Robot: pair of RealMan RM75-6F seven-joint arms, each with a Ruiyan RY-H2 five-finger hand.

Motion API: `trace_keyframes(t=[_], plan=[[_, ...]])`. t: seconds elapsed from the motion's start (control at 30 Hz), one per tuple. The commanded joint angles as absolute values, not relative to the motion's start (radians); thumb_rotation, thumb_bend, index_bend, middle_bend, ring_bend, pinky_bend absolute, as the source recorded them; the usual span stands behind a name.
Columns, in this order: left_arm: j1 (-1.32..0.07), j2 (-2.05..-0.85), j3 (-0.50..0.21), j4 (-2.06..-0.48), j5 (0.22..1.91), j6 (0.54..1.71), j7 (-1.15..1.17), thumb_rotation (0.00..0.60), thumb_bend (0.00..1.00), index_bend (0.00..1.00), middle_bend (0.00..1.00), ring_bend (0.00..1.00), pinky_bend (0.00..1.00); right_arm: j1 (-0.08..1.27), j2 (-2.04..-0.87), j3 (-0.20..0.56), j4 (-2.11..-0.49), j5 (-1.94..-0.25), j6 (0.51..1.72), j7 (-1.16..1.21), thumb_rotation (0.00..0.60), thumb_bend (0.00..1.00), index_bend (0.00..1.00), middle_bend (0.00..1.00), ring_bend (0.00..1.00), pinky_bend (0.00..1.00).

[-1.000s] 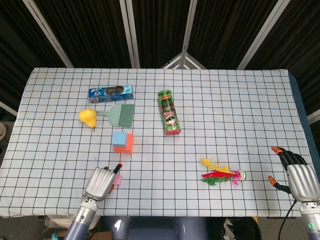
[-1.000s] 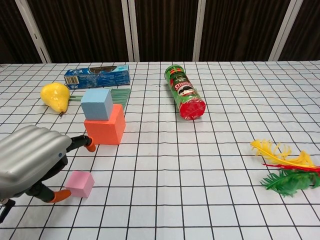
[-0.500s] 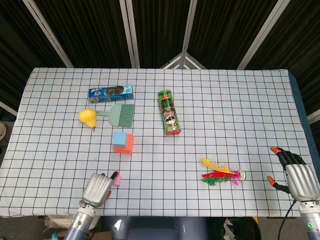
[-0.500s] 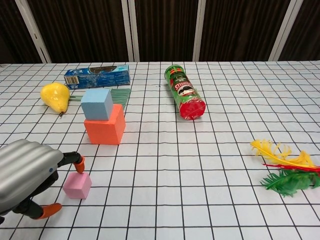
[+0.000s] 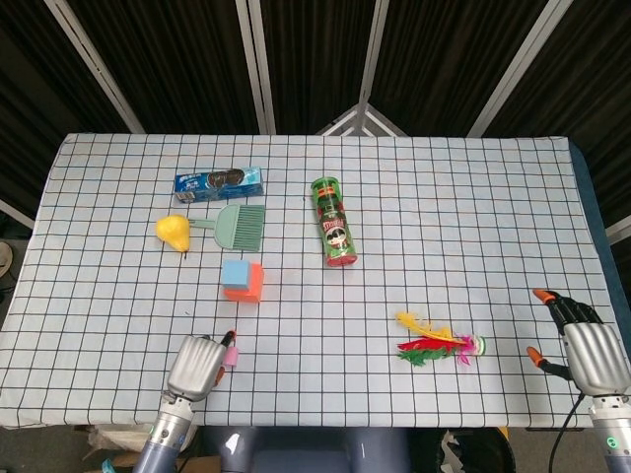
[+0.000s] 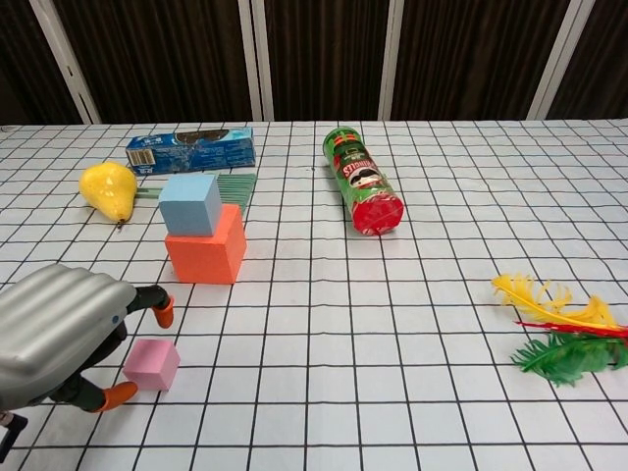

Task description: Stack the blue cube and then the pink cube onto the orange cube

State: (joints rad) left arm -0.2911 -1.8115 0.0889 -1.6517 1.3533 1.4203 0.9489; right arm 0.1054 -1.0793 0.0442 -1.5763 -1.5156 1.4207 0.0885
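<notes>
The blue cube (image 5: 235, 270) (image 6: 190, 203) sits on top of the orange cube (image 5: 248, 287) (image 6: 208, 255) at the left middle of the table. The small pink cube (image 5: 230, 355) (image 6: 152, 363) lies on the cloth nearer the front edge. My left hand (image 5: 195, 365) (image 6: 57, 329) is just left of the pink cube, its orange-tipped fingers (image 6: 163, 313) spread on either side without gripping it. At the front right corner my right hand (image 5: 590, 350) hovers with fingers apart and nothing in it; the chest view does not show it.
Behind the stack lie a yellow pear (image 5: 173, 232), a green brush (image 5: 240, 224) and a blue cookie box (image 5: 218, 181). A green chip can (image 5: 334, 236) lies mid-table. A feather shuttlecock (image 5: 439, 344) rests at the right front.
My left hand drew back toward the front edge, then edged forward beside the pink cube. The pink cube shifted slightly left. The right hand and the stack stayed put.
</notes>
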Motion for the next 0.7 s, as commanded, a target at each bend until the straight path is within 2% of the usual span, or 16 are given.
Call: trace_keyframes(t=[0.03, 0.7], plan=[[-0.285, -1.821, 0.086, -1.64, 1.355, 1.423, 0.95, 0.6, 0.28, 0.39, 0.92, 0.68, 0.85, 0.106, -1.078, 0.043, -1.577, -1.518, 1.42, 0.089, 0.6, 0.3, 0.18, 0.2, 0.22, 0.24], [-0.262, -1.849, 0.064, -1.615, 1.358, 1.422, 0.969, 0.6, 0.31, 0.4, 0.92, 0.68, 0.85, 0.109, -1.077, 0.04, -1.573, -1.527, 1.42, 0.108, 0.6, 0.3, 0.18, 0.2, 0.22, 0.24]])
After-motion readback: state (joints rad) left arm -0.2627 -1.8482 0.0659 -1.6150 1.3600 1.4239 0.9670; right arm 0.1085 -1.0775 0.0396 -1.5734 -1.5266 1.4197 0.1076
